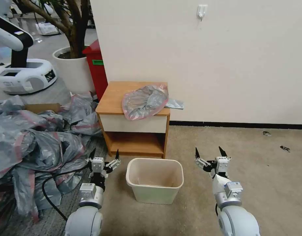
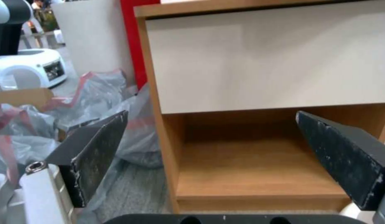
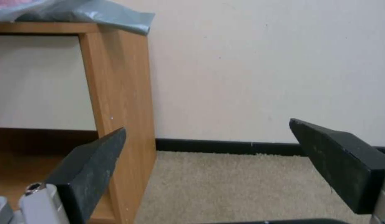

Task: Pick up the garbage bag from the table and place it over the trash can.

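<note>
The trash can (image 1: pixel 155 180) sits empty before the counter (image 1: pixel 115 98); the garbage bag (image 1: pixel 144 101) lies on top. Left end effector (image 1: pixel 104 156) and right end effector (image 1: pixel 209 154) flank the can, both wide open.

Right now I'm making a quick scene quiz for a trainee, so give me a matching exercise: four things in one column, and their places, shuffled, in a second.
Things:
1. garbage bag
2. trash can
3. left tool
4. right tool

Places:
A. open, low over the carpet beside the trash can, on the bare-carpet side
B. on the floor in front of the table
C. crumpled on the tabletop, one corner hanging past the edge
D. open, low beside the trash can, next to the heap of grey bags

Pairs: 1-C, 2-B, 3-D, 4-A
</note>
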`<state>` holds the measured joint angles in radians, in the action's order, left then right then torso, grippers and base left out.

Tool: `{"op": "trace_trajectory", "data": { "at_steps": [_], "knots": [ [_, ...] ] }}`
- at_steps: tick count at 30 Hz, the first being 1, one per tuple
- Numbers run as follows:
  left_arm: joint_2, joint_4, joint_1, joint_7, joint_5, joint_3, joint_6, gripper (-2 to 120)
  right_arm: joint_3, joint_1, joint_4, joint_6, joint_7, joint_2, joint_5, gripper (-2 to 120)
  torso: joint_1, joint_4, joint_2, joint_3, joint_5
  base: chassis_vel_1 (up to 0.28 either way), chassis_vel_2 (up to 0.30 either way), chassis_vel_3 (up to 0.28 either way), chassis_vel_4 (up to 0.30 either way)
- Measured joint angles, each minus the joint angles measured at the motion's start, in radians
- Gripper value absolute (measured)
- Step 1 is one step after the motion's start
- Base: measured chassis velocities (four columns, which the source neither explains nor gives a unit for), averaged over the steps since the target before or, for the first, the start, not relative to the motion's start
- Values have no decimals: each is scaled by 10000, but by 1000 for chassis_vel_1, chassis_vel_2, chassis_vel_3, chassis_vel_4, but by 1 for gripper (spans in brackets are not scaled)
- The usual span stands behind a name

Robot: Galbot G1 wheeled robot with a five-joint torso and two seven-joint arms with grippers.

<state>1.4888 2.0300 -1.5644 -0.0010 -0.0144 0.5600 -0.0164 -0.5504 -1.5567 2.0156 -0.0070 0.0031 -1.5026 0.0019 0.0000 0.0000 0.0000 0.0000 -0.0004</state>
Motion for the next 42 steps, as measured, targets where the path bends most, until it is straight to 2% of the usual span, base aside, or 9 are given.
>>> {"op": "trace_trajectory", "data": {
  "at_steps": [15,19,26,31,34,35,38,39,42],
  "knots": [
    [-1515,3829,-1949,-571,-1978,1470,-2174,100,-162,-1690,4070,-1838,1071,-859,619,100,0,2,0,-1,3,0,0,0,0],
    [-1912,4694,-2468,-717,-2494,1858,-2743,100,93,-2220,4382,-2117,1331,-957,711,100,0,-1,1,-2,11,0,0,0,0],
    [-2166,4798,-2797,-821,-2830,2101,-3127,100,149,-2155,4007,-1901,1354,-806,933,100,0,0,0,-1,2,0,0,0,0],
    [-2690,4786,-3125,-829,-3508,2461,-3338,100,83,-1377,3524,-1729,1373,-472,2540,100,0,0,1,0,5,0,0,0,0],
    [-3044,4765,-3264,-827,-3835,2620,-3405,100,203,-228,2723,-1783,1404,-272,5238,100,0,1,0,0,3,0,0,0,0],
    [-3044,4765,-3264,-827,-3835,2620,-3405,100,203,-228,2723,-1783,1404,-272,5238,100,0,1,0,0,3,0,0,0,0],
    [-3090,4749,-3272,-825,-3849,2629,-3407,100,466,1464,1529,-1871,1930,-367,7979,100,0,1,0,0,3,0,0,0,0],
    [-3090,4749,-3272,-825,-3849,2629,-3407,100,466,1464,1529,-1871,1930,-367,7979,100,0,1,0,0,3,0,0,0,0],
    [-3162,4734,-3459,-820,-4112,2927,-3203,100,558,3284,-3,-1922,2578,-738,10284,100,0,0,-1,1,-4,0,0,0,0]
  ]
}}
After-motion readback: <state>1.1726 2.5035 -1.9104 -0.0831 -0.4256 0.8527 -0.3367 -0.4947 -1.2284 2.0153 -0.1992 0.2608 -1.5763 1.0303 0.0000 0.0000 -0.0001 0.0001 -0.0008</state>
